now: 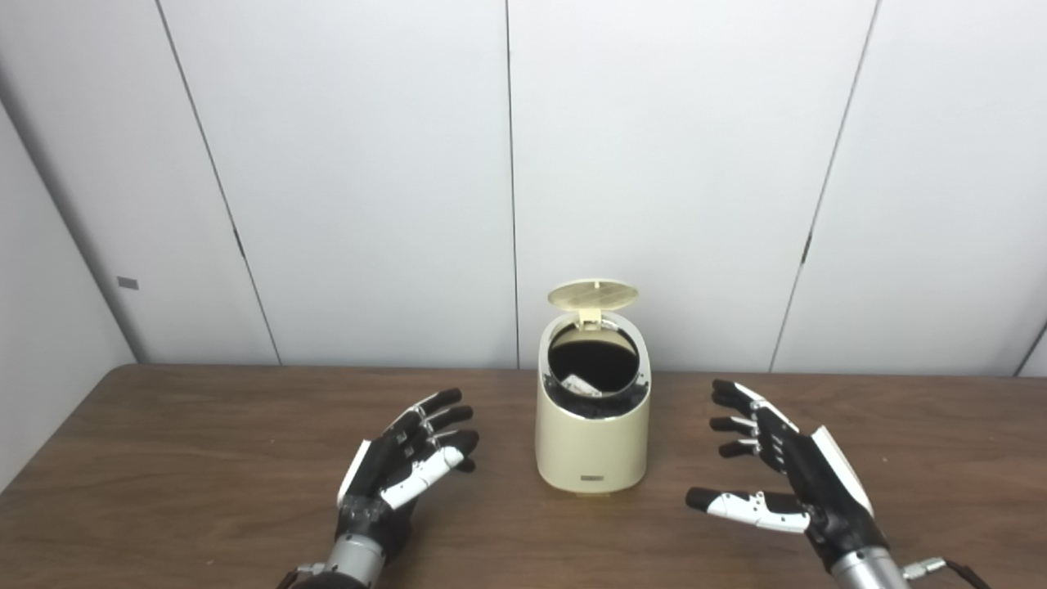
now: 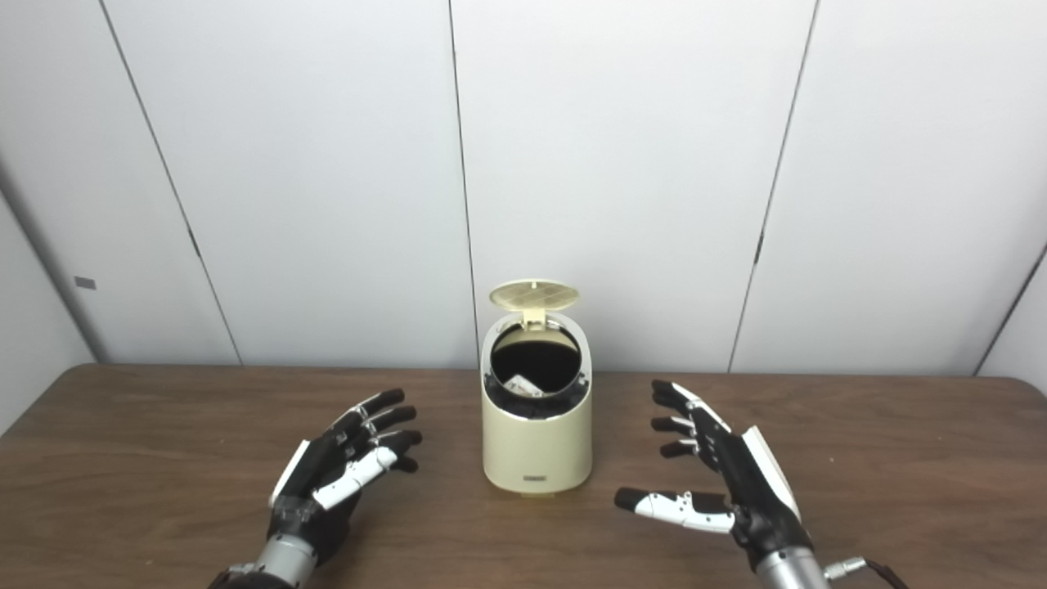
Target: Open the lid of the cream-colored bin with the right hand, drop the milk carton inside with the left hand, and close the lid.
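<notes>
Both your left hand [image 1: 409, 466] and right hand [image 1: 785, 470] hang empty, fingers spread, flanking the cream-colored bin [image 1: 593, 433], whose lid [image 1: 593, 295] stands open with the milk carton [image 1: 581, 384] apparently inside; only closing remains.

Black-and-white hands [image 1: 409, 470] (silver wrists)

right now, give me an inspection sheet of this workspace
surface: brown wood-grain table, bare around the bin
job's things: cream bin upright at centre; lid raised at the back; something pale, likely the carton, lies inside
clutter: nothing seen
robot hands: left robot hand and right robot hand both open, holding nothing, one each side of the bin, apart from it
cables: short cable at the right wrist
surroundings: white panelled wall behind the table
</notes>
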